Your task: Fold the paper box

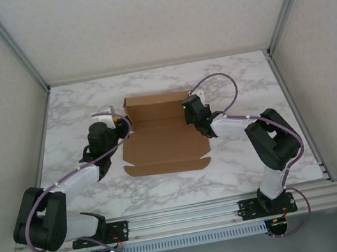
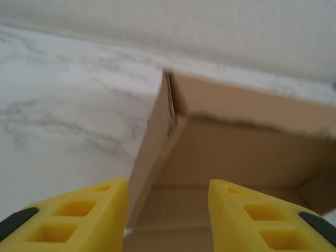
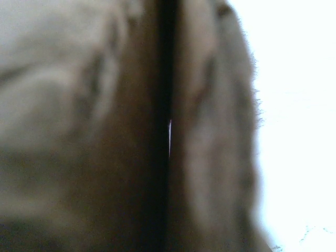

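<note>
box [image 1: 162, 143] far wall up, near flap flat | left gripper [image 2: 167, 186] half open above left wall | right gripper [image 1: 193, 110] closed, hold unclear: wrist blurred

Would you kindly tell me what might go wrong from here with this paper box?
The left gripper has its jaws open above the raised left wall of the paper box, not clamping it; that wall may flop outward. The right gripper is shut at the right rear corner; whether it grips cardboard is unclear, so that side could spring back. The front flap lies flat, so pushing may slide the box.
</note>
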